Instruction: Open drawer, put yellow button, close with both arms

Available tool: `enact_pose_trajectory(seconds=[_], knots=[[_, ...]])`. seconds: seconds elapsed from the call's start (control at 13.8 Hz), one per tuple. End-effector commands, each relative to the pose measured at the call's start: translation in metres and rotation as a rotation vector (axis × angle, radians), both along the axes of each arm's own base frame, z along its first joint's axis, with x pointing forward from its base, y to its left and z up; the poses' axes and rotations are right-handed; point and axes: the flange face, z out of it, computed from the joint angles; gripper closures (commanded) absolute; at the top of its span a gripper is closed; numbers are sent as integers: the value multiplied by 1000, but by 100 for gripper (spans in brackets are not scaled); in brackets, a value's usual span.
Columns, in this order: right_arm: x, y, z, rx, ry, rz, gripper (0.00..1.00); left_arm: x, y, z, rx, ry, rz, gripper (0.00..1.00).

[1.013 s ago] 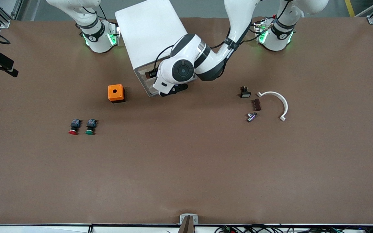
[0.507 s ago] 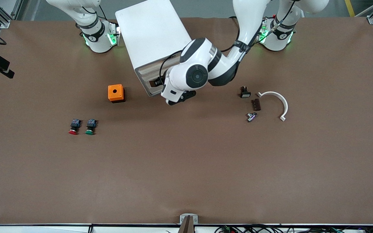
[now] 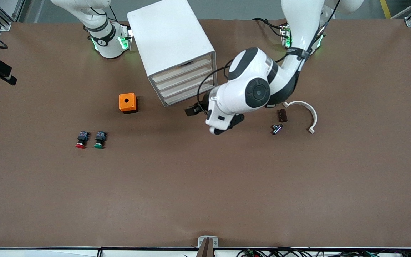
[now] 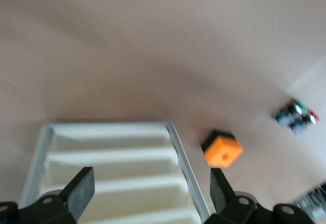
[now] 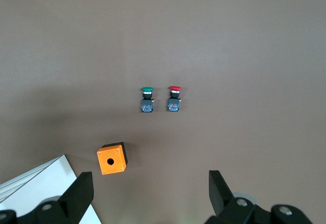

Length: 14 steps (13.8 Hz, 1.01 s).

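Brown matting covers the table [image 3: 205,185], and toward the right arm's end a red-capped push button [image 3: 81,142] and a green-capped push button [image 3: 99,142] are seen lying side by side, caps turned toward the front camera, evidently left alone as the wrong colours. Farther from that camera an orange square box with a round hole in its top [image 3: 127,102] is set near the tall white boxy cabinet [image 3: 171,43]. The drawer [image 3: 182,69], uppermost of four shallow white trays, appears pushed in about level with the three below it. The yellow button is not to be seen anywhere on the table and is judged to be inside the drawer, so the task looks almost finished. The right gripper [image 5: 150,198] is at the far left edge of the front view; it is shown by its own camera parked high above the orange box and the two buttons, its jaws spread wide and nothing between them. The left gripper [image 3: 194,110] hangs just in front of the cabinet's drawer fronts, pointed at them, fingers [image 4: 81,188] fully apart, empty and touching nothing. Toward the left arm's end a small brown block [image 3: 282,115], a small metallic fitting [image 3: 277,129] and a white curved bracket [image 3: 303,112] are grouped close together.
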Motion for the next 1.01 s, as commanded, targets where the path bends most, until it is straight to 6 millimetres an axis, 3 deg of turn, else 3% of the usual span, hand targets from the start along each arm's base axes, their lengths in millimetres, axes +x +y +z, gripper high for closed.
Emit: enact_pose_trajectory(seconds=[0.0, 0.51, 0.94], knots=[[-7, -7, 5, 14, -4, -11, 0, 16, 33, 11, 68, -52, 17, 0], [-4, -7, 7, 2, -32, -7, 0, 61, 125, 15, 228, -87, 68, 0], [-3, -2, 8, 1, -38, 2, 0, 77, 154, 15, 238, -91, 109, 0]])
